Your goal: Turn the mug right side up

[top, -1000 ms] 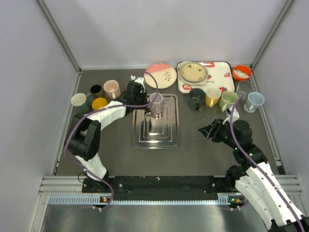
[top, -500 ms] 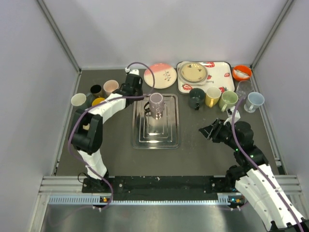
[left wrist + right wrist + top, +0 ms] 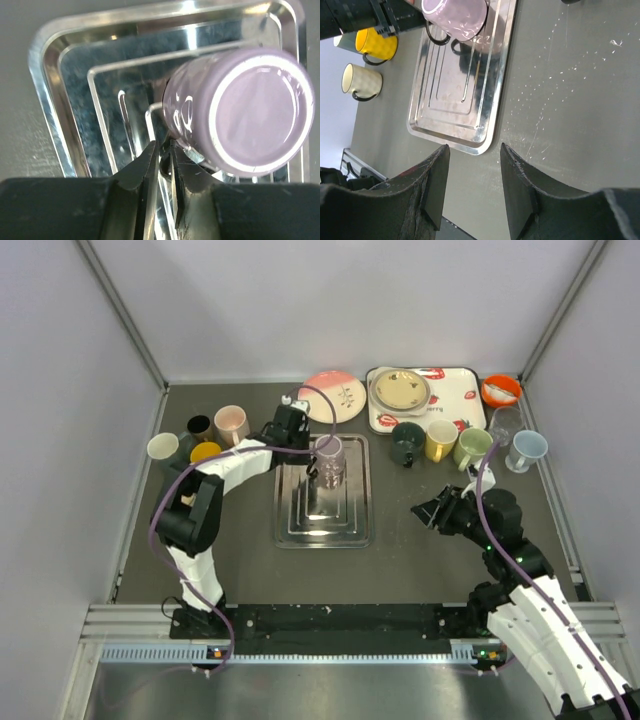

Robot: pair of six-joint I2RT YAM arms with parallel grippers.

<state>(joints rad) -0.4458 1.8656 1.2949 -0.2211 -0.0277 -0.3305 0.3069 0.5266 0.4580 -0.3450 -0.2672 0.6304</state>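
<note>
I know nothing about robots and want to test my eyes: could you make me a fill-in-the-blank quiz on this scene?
The purple mug tilts over a metal ___. The left pincer pinches its ___. The right pincer is ___ and empty.
Missing: tray, handle, open.

mug [image 3: 250,107]: glazed ceramic, smooth and glossy, with a bright ring of glare on its base
tray [image 3: 75,100]: polished metal, mirror-bright, with fine hairline scratches
surface [image 3: 570,100]: matt, dark, flecked with pale specks and scuffs
left fingers [image 3: 142,172]: black plastic, dull sheen
right fingers [image 3: 435,185]: black, matt, slightly grainy
yellow mug [image 3: 372,42]: glossy glaze
</note>
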